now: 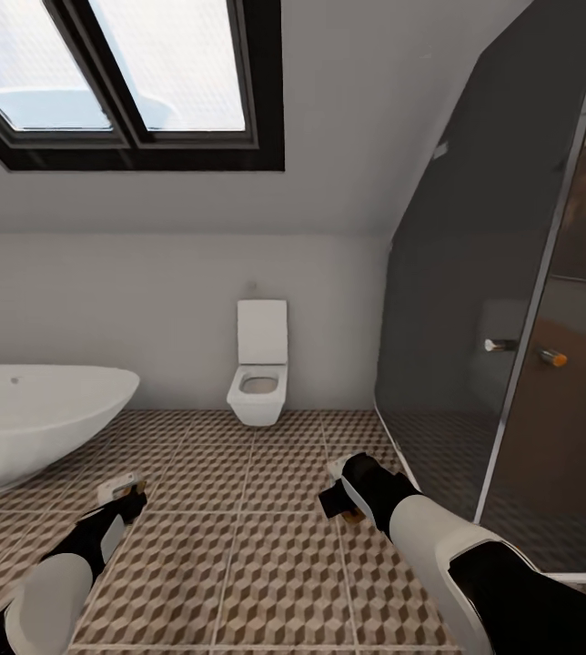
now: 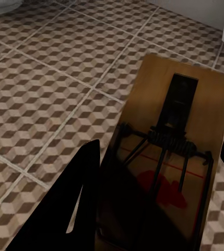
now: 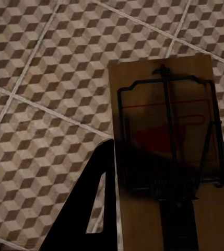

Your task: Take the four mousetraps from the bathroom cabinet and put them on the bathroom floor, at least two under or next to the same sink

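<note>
While both arms reached forward over the tiles: held one trap each, above the floor.

Left gripper (image 1: 127,498): seen at the lower left of the head view, black fingers closed on a mousetrap. From the left wrist camera, dark fingers (image 2: 80,198) pressed against the two long edges of the slab.

Left mousetrap (image 2: 179,151): tan wooden board with a dark wire spring and bar on top and a red mark on the wood; lifted above the tiles, not lying on them. On the head view only a small brown bit showed at the fingers.

Right gripper (image 1: 340,496): seen a bit right of the middle in the head view, pinching the second trap. From the right wrist camera, one dark finger (image 3: 98,201) touched the board's long edge; the other finger barely seen at the picture's border.

Right mousetrap (image 3: 166,157): same kind of board, with a dark wire frame and a red print; carried above the tiles. On the head view a small brown bit (image 1: 335,469) visible beside the black fingers.

Bathroom floor (image 1: 238,546): square tiles with brown, beige and cream cube pattern, pale grout lines.

Bathtub (image 1: 29,414): rounded, white, at the left, near the left gripper.

Toilet (image 1: 258,368): white, against the far wall, lid raised.

Glass partition (image 1: 475,346): dark panel at the right, with a metal handle.

Window (image 1: 120,73): black-framed, set in the sloped ceiling.
</note>
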### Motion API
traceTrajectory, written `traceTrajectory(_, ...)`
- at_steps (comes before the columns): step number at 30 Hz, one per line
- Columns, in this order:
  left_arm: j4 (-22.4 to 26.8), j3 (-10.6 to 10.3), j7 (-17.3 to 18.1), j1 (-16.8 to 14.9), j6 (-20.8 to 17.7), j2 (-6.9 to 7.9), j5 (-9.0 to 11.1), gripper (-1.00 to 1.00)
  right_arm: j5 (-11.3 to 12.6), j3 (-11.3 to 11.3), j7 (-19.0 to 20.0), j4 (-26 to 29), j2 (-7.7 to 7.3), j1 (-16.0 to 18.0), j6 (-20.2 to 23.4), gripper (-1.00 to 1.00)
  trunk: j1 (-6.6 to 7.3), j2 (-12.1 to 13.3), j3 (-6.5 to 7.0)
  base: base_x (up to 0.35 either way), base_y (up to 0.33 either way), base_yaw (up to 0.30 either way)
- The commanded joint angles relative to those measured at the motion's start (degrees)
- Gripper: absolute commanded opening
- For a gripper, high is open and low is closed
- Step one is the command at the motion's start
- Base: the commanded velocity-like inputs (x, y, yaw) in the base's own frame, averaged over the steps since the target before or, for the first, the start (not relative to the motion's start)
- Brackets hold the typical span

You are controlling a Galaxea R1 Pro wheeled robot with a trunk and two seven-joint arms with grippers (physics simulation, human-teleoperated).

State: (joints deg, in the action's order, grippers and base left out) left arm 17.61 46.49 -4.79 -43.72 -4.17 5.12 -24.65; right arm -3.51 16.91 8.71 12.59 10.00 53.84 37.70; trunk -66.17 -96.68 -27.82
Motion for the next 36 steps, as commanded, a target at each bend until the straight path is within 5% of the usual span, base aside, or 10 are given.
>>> traceTrajectory(1, 0.1, 0.2, -0.1, -0.1, -0.2, -0.02, -0.4, -1.00, -0.3, 0.1, 0.3, 0.1, 0.00, 0.0, 0.3, -1.00, -0.03, 0.0, -0.07, 0.323, 0.000, 0.001)
traceTrajectory(15, 0.0, 0.2, -0.1, -0.1, -0.2, 0.07, -0.3, -1.00, -0.4, 0.1, 0.3, 0.1, 0.00, 0.0, 0.3, -1.00, -0.03, 0.0, -0.07, 0.323, 0.000, 0.010)
traceTrajectory(36, 0.1, 0.1, -0.1, -0.1, -0.1, 0.01, -0.5, -1.00, -0.4, 0.0, 0.3, 0.2, 0.00, 0.0, 0.3, -1.00, -0.03, 0.0, -0.07, 0.319, 0.000, 0.201)
